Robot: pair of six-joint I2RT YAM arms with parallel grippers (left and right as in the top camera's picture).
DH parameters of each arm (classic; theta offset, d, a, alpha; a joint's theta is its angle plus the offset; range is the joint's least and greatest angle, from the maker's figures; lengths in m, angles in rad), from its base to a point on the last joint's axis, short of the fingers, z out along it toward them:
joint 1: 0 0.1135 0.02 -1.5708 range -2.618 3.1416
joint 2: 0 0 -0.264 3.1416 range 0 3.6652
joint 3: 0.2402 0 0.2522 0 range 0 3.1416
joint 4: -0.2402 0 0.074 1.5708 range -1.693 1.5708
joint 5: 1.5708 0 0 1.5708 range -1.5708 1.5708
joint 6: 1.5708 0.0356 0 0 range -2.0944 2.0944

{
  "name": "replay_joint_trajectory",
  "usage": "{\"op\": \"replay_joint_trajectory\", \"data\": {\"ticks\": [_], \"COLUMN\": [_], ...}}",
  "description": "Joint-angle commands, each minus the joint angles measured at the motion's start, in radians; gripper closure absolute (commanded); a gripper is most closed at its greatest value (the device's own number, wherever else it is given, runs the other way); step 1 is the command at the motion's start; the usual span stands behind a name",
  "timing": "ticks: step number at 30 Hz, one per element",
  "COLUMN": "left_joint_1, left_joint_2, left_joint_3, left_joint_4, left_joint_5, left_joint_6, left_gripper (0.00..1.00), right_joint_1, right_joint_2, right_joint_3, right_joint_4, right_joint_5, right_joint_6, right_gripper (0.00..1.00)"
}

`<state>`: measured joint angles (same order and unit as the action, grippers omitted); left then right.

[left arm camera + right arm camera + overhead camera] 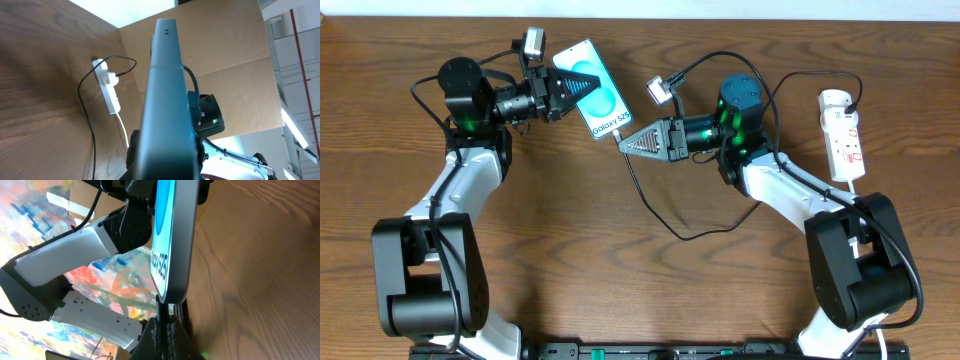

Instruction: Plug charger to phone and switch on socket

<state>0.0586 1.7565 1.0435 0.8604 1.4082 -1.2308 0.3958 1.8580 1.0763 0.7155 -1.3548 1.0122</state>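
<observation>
Currently left pincer [578, 86] clamped on phone [605, 108], 12 o'clock, bracing it for insertion. Right pincer [625, 143] closed on charger [650, 205] tip, pushed against phone's lower end; seating unclear. Socket [844, 135] at 2 o'clock on counter [620, 290], switch not yet pressed.

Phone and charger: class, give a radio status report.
Left gripper shut on phone. Right gripper shut on charger, tip at phone's bottom edge, seating unclear. Socket far right, untouched. Nothing in the way.
</observation>
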Motion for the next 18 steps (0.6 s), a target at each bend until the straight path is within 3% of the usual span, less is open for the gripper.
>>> {"op": "replay_joint_trajectory", "data": {"ticks": [1, 6, 18], "left_joint_1": [0.000, -0.013, -0.021], "left_joint_2": [-0.010, -0.010, -0.010], "left_joint_3": [0.036, 0.036, 0.036], "left_joint_4": [0.009, 0.009, 0.009], "left_joint_5": [0.035, 0.043, 0.034], "left_joint_6": [0.025, 0.034, 0.048], "left_gripper": [0.93, 0.93, 0.93], "right_joint_1": [-0.009, -0.009, -0.009], "right_joint_2": [0.007, 0.007, 0.007], "right_joint_3": [0.006, 0.006, 0.006], "right_joint_4": [0.033, 0.117, 0.119], "right_joint_5": [0.016, 0.017, 0.006], "right_joint_6": [0.034, 0.097, 0.098], "right_gripper": [0.99, 0.99, 0.99]}}
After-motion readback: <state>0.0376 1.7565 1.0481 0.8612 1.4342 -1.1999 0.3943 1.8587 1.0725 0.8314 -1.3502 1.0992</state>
